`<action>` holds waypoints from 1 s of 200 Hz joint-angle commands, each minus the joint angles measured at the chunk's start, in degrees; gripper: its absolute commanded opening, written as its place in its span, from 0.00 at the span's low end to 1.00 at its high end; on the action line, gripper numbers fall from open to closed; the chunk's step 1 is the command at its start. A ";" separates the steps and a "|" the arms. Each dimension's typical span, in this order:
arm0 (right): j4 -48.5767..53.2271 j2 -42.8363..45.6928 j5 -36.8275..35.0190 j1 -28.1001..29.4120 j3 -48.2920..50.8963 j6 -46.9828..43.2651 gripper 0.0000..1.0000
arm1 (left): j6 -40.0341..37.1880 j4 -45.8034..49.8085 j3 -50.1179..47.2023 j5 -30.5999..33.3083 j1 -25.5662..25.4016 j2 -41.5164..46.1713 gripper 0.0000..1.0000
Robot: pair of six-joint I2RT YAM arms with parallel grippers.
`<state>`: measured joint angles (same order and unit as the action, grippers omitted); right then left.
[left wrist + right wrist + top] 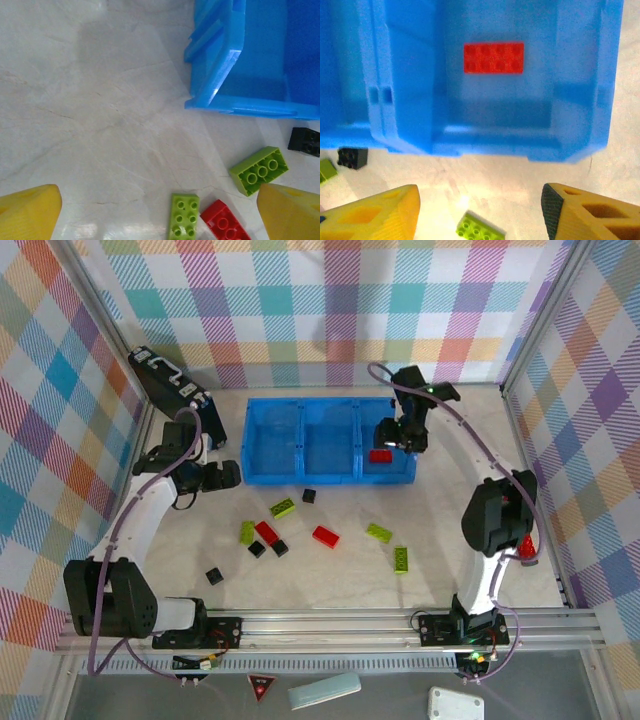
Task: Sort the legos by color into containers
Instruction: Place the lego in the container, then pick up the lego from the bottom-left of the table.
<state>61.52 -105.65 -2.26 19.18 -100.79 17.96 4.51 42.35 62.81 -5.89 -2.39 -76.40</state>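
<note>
The blue tray (262, 440) has three compartments side by side. One red lego (380, 455) lies in the right compartment, also seen from the right wrist (493, 58). My right gripper (393, 437) hovers open over that compartment, nothing between its yellow fingers (375, 215). My left gripper (232, 476) stands open just left of the tray's corner (225, 70), holding nothing. On the table lie green legos (282, 507) (247, 532) (379, 532), red ones (266, 532) (325, 536) and black ones (309, 496) (214, 576). The left wrist view shows green (183, 216), red (226, 224) and black (305, 141) legos.
A black flat case (175, 390) leans at the back left, behind the left arm. A red cylinder (525, 545) sits by the right arm. Checkered walls close in three sides, and an aluminium rail (330, 625) runs along the front edge.
</note>
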 commanded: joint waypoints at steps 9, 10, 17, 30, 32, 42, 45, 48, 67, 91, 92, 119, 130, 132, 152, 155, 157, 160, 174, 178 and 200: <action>-4.17 6.89 2.34 0.51 8.92 1.90 0.66 | 5.36 6.00 1.76 -2.77 -2.82 -0.19 0.97; -4.28 7.14 2.34 0.51 9.24 1.90 0.66 | 5.48 6.08 1.73 -2.70 -2.98 -0.17 0.96; -5.14 8.49 2.52 0.50 11.67 2.12 0.66 | 6.41 6.49 1.43 -2.28 -3.88 0.30 0.95; -6.95 11.03 3.02 0.55 15.83 2.52 0.66 | 8.82 7.51 0.73 -1.02 -5.54 1.23 0.94; -7.29 11.39 3.09 0.54 16.47 2.52 0.66 | 9.19 7.56 0.56 -0.85 -5.83 1.38 0.93; -8.65 13.00 3.69 0.51 19.40 2.77 0.66 | 11.20 7.66 -0.43 -0.25 -6.92 2.33 0.92; -9.04 13.34 3.82 0.55 20.15 2.72 0.66 | 11.74 7.66 -0.81 -0.12 -7.30 2.57 0.92; -9.40 13.74 3.94 0.47 21.15 2.81 0.66 | 12.25 7.60 -1.17 0.07 -7.62 2.81 0.91; -11.07 15.11 4.57 0.51 24.67 2.84 0.65 | 15.23 7.40 -3.16 1.78 -9.98 4.05 0.89; -13.33 16.23 5.57 0.63 28.07 2.92 0.64 | 17.70 7.14 -5.60 2.98 -12.25 4.42 0.87; -13.43 16.29 5.58 0.61 28.22 2.90 0.64 | 17.80 7.14 -5.72 2.99 -12.36 4.37 0.86; -15.26 17.14 6.25 0.56 30.71 3.11 0.63 | 19.40 7.09 -8.13 2.81 -14.41 4.33 0.84; -15.54 17.14 6.47 0.54 31.10 3.09 0.63 | 20.01 7.13 -9.33 2.77 -14.82 4.24 0.80; -15.55 17.14 6.48 0.56 31.23 3.08 0.63 | 20.14 7.13 -9.49 2.74 -14.83 4.18 0.80; -15.94 17.31 6.48 0.55 32.15 3.22 0.63 | 20.99 7.06 -11.33 2.34 -15.65 4.07 0.72; -16.03 17.39 6.48 0.59 32.32 3.21 0.63 | 21.11 6.97 -11.63 2.32 -15.81 4.02 0.71; -16.06 17.47 6.46 0.57 32.43 3.16 0.63 | 21.18 6.96 -11.80 2.29 -15.91 4.06 0.71; -16.13 17.55 6.41 0.59 32.63 3.18 0.63 | 21.28 6.86 -12.01 2.21 -16.08 4.07 0.70; -16.43 17.82 6.29 0.58 33.43 3.28 0.63 | 21.82 6.74 -12.86 2.06 -16.95 3.81 0.68; -16.52 17.85 6.30 0.55 33.60 3.26 0.63 | 22.00 6.68 -13.04 1.99 -17.29 3.73 0.67; -17.00 17.93 6.30 0.52 34.79 3.40 0.63 | 23.36 6.43 -14.04 1.50 -19.52 2.93 0.64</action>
<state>45.56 -89.36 3.14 19.51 -67.53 20.56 25.50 48.03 49.91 -3.81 -19.57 -72.75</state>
